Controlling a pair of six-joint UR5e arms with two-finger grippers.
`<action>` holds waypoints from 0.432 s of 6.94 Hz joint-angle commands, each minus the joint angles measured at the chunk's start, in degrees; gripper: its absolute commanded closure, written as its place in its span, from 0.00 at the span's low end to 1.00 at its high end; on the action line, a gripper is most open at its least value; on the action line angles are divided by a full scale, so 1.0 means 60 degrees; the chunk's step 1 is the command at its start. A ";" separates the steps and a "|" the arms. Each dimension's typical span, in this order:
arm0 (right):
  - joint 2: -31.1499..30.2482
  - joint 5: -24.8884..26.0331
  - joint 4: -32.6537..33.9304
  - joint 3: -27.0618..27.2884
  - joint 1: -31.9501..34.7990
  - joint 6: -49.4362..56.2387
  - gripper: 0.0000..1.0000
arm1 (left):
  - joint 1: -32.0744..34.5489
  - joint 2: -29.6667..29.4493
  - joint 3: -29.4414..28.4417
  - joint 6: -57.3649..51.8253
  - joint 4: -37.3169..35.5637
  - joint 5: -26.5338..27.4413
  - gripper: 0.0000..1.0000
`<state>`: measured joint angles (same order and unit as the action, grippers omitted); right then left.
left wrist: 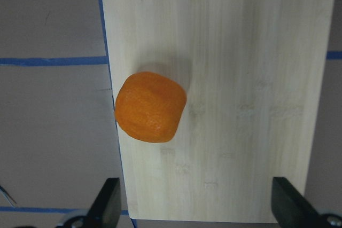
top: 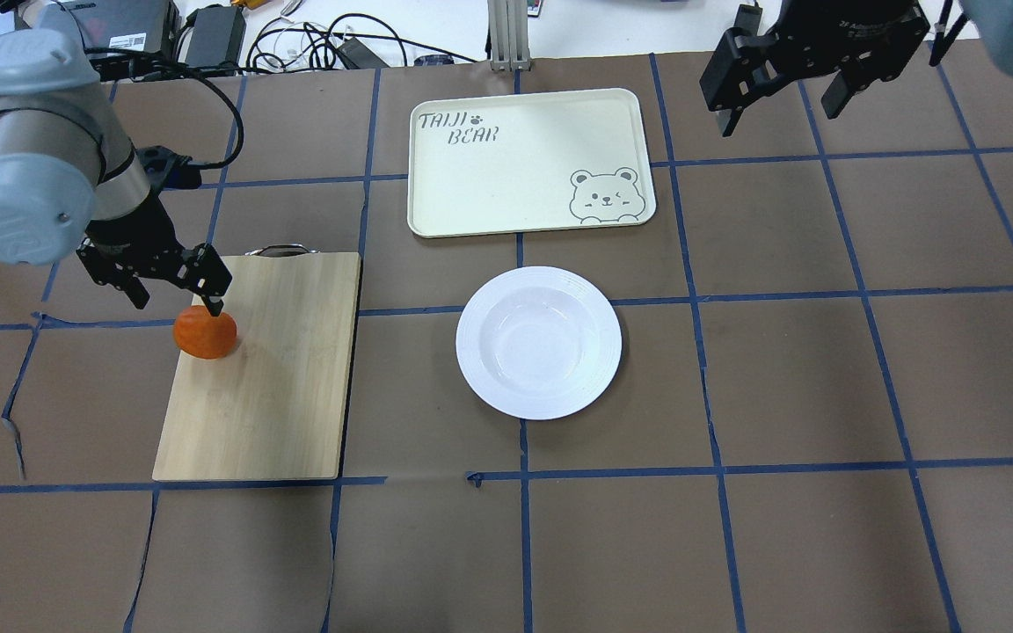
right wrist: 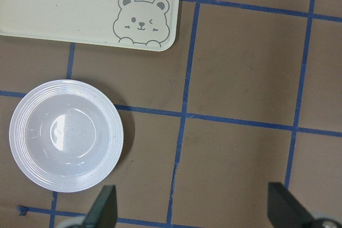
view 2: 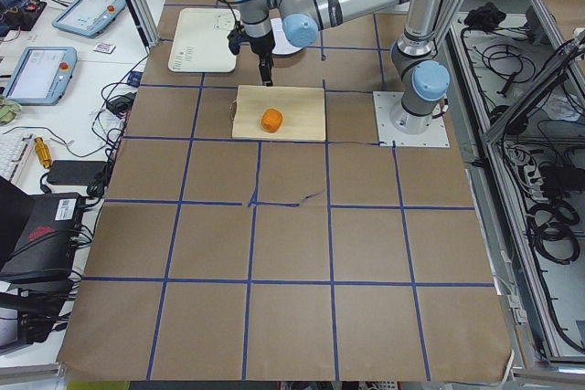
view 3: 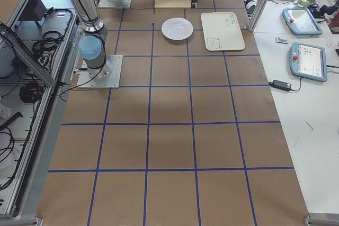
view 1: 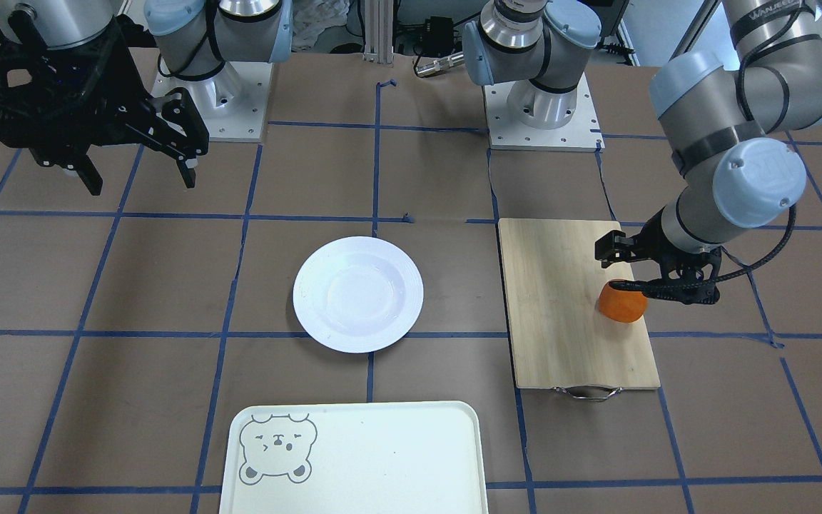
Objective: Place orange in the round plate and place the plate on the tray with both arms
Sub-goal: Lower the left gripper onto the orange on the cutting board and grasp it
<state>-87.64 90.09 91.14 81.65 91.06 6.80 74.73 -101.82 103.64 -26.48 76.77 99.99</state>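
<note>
Tray [view 1: 382, 464] on brown table [view 1: 168, 285], blue tape grid [view 1: 377, 178]; cables [top: 344, 31] beyond edge.

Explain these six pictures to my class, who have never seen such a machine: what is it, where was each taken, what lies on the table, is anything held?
The robot's left arm and right arm stand bolted to a table, each ending in a two-finger gripper. Four pictures come from fixed cameras: one facing the robot, one behind and above it, one at each table end. Two come from cameras on the wrists, looking down past the fingers. On the table lie an empty white round plate, a pale tray with a bear drawing, and a cutting board bearing an orange near its edge. The left gripper hangs open over the orange; the right gripper hangs open above the table. Nothing is held.
</note>
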 commanded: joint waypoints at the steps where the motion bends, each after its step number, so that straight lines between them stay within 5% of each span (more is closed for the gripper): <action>1: 0.0002 0.0000 0.0000 0.0015 0.0000 -0.0005 0.00 | -0.0310 -0.0400 0.0377 -0.2291 -0.0884 0.0093 0.00; 3: 0.0002 0.0000 -0.0014 0.0015 0.0000 -0.0005 0.00 | -0.0311 -0.0855 0.0348 -0.2774 -0.1410 0.0107 0.02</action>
<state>-87.63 90.09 91.12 81.72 91.06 6.77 72.95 -105.26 105.72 -40.40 70.42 100.56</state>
